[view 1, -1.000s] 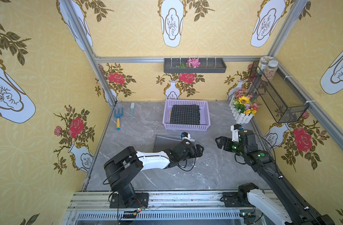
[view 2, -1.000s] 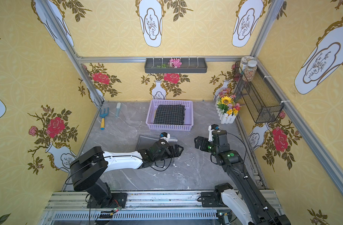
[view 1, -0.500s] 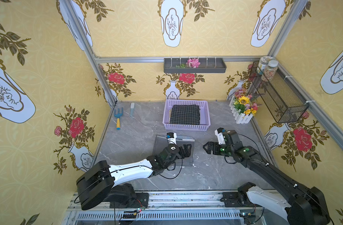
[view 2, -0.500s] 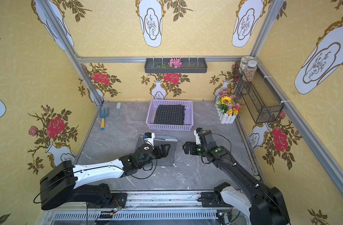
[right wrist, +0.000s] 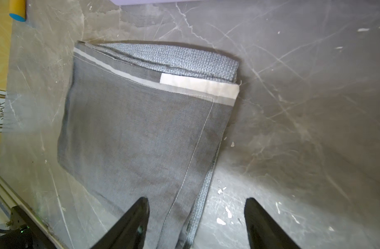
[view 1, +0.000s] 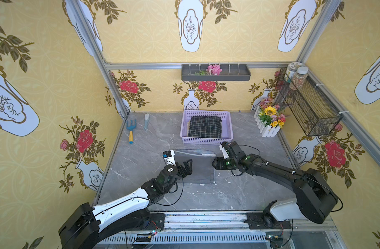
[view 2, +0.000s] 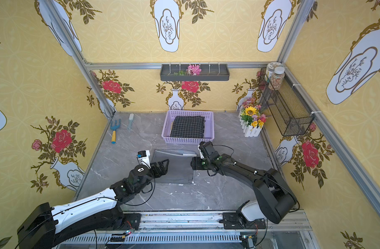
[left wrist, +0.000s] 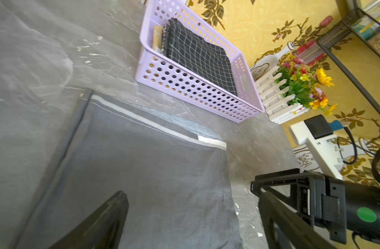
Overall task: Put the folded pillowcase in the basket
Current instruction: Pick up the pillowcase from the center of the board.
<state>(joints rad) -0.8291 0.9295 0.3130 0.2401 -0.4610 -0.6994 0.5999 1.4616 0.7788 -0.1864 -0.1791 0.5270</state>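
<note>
The folded pillowcase is grey and lies flat on the marble table, in front of the lavender basket. A black checked cloth lies in the basket. My left gripper is open low over the pillowcase's left part; in the left wrist view the grey cloth fills the gap of the left gripper. My right gripper is open, its fingers straddling the right edge of the pillowcase.
A blue hand rake and a small brush lie at the far left. A white picket flower box stands right of the basket. A black wire rack hangs on the right wall, a dark grey tray on the back wall.
Both grippers have moved left: the left one from the pillowcase's right side to its left part, the right one in to the cloth's right edge. The right jaws have narrowed somewhat.
</note>
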